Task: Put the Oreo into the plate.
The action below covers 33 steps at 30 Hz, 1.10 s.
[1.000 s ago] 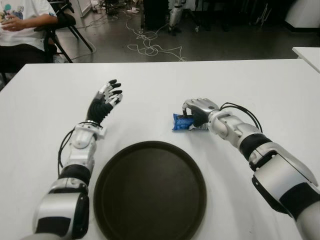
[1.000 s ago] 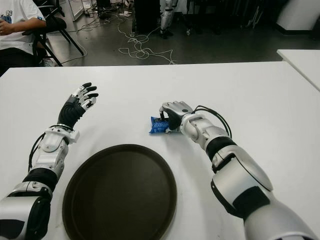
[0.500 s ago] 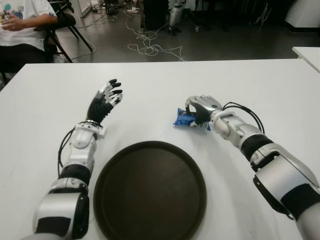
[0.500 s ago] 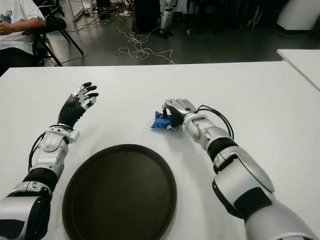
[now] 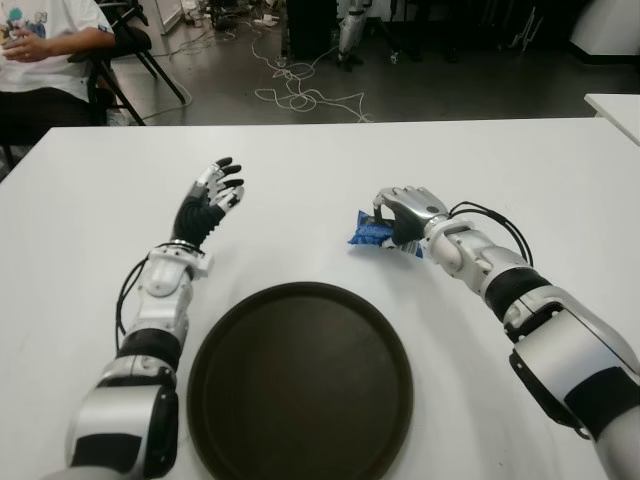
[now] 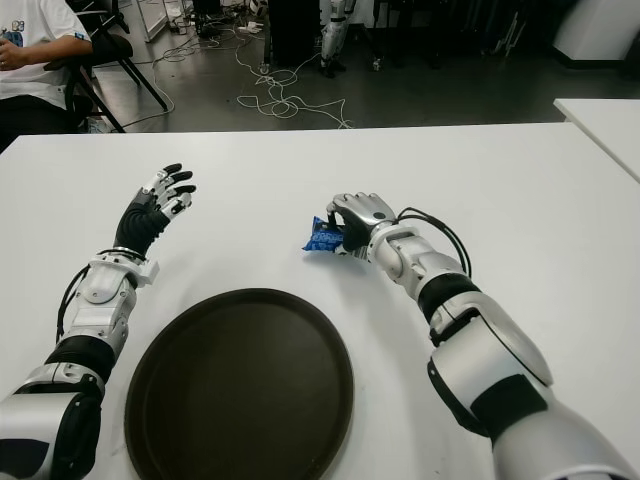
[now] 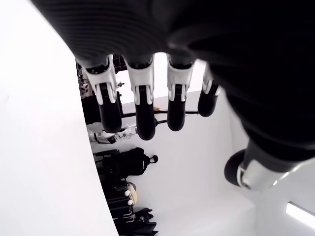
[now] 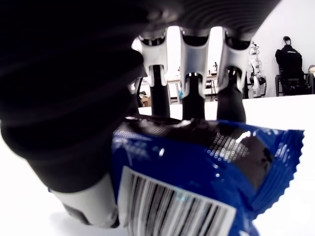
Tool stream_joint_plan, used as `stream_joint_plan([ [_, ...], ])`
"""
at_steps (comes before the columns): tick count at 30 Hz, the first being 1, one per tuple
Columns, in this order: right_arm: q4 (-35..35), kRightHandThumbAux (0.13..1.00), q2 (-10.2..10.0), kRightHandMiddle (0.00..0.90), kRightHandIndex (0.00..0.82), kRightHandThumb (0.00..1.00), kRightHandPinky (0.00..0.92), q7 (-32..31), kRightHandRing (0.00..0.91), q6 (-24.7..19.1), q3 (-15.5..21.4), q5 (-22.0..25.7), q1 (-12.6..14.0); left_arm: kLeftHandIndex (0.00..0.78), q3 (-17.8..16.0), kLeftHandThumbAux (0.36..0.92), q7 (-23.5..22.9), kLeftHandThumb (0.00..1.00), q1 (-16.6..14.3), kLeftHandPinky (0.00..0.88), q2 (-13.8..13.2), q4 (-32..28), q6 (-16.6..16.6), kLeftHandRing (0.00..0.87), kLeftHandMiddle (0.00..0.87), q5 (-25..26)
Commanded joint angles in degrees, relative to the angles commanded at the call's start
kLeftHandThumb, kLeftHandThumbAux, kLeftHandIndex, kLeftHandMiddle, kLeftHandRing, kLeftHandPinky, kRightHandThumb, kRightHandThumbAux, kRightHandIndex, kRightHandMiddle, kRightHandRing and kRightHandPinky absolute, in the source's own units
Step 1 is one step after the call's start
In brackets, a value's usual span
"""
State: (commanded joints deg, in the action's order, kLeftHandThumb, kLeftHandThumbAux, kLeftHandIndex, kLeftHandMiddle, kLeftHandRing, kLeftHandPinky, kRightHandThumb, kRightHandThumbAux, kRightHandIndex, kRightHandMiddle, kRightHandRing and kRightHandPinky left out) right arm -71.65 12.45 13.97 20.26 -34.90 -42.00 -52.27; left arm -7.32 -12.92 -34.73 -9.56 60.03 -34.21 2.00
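A white bench [image 5: 520,170] is seen before a workshop floor strewn with cables [image 5: 300,95], where a person [image 5: 40,45] is seated at the far left; a dark round plate [image 5: 300,380] is taken as landmark. Beyond the plate and slightly to its right, the blue Oreo packet [image 5: 368,232] is clamped in the curled fingers of the right hand [image 5: 400,216], apparently lifted just off the bench; the grasp is judged done, while the carry to the plate and the release are left. The left hand [image 5: 208,198] is held beyond the plate's left edge, fingers spread, nothing gripped.
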Motion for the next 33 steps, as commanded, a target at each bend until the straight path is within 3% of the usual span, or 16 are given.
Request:
stream_joint_plan([
  [17,1.1,0.897,0.8,0.726,0.585,0.157,0.71,-0.4,0.73,-0.5,0.4,0.2,-0.4,0.103,0.0,0.567,-0.2,0.201,0.0,0.179,-0.1,0.2,0.4,0.16,0.163,0.1],
  [21,9.1,0.899,4.4,0.737,0.585,0.162,0.719,-1.4,0.741,0.3,2.0,0.8,0.6,0.106,-0.1,0.596,-0.3,0.206,-0.1,0.187,0.0,0.3,0.3,0.164,0.172,0.2],
  [26,21.4,0.903,8.7,0.748,0.568,0.143,0.731,-2.5,0.754,-0.4,4.6,0.8,4.3,0.11,0.0,0.611,0.3,0.196,-0.1,0.2,0.0,0.3,0.2,0.167,0.175,-0.2],
  [28,25.3,0.91,9.8,0.734,0.532,0.093,0.718,-1.9,0.743,-0.8,5.6,0.5,5.7,0.111,0.0,0.607,0.5,0.189,-0.1,0.201,0.0,0.4,0.1,0.166,0.173,-0.3],
  [33,36.3,0.913,11.1,0.712,0.553,0.087,0.689,-1.6,0.719,-3.8,7.8,-0.7,9.3,0.105,-0.1,0.58,0.2,0.188,-0.2,0.202,-0.1,0.8,-0.2,0.162,0.162,-0.2],
])
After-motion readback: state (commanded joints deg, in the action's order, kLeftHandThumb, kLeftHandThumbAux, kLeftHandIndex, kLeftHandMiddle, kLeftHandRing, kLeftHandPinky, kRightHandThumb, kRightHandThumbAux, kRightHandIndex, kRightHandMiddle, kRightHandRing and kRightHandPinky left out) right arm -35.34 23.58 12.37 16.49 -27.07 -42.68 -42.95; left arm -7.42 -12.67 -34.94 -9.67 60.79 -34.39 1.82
